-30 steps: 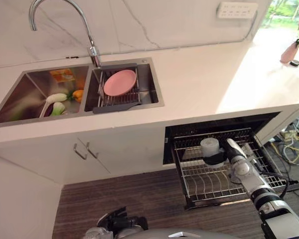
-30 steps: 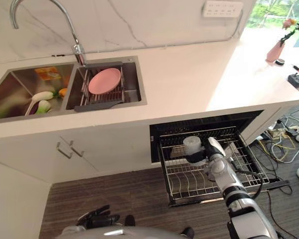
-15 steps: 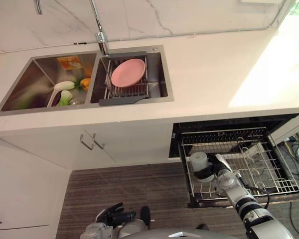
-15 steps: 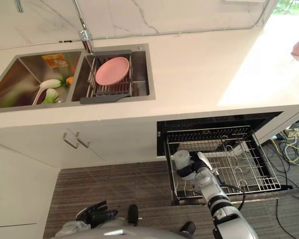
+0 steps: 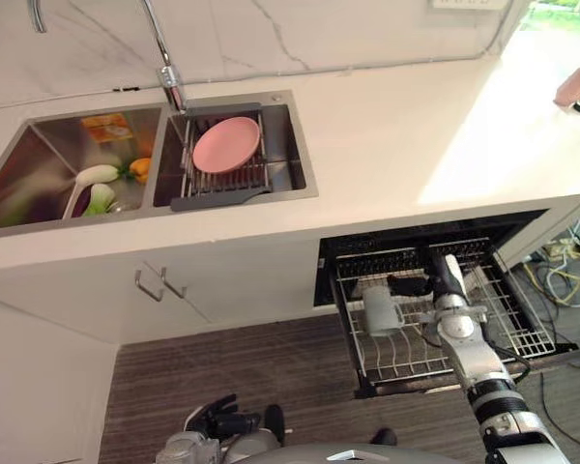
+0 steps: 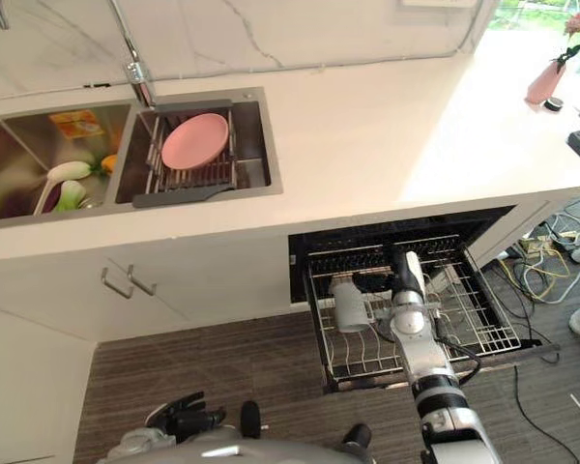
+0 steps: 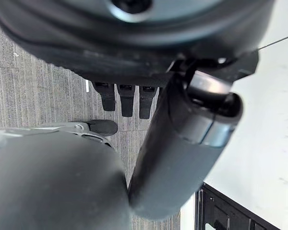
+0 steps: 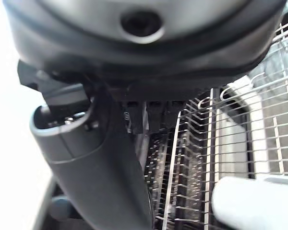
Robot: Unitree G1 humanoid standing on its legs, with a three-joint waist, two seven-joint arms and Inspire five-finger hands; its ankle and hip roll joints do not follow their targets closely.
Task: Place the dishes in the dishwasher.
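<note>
White table [image 5: 387, 135] runs above an open dishwasher rack [image 5: 522, 333], where a pale cup [image 5: 380, 309] lies on its side. Right robot hand [image 5: 413, 285] hovers just beside it, fingers relaxed and holding nothing. One nudge could roll the cup. Pink plate [image 5: 225, 143] waits in the sink.

A pink plate [image 5: 226, 143] is being shown in the steel-grey sink [image 5: 290, 184], a white cup [image 5: 379, 309] in the silvery wire rack [image 5: 522, 333], beside a white counter [image 5: 387, 145] and grey-brown striped floor [image 5: 232, 377].
</note>
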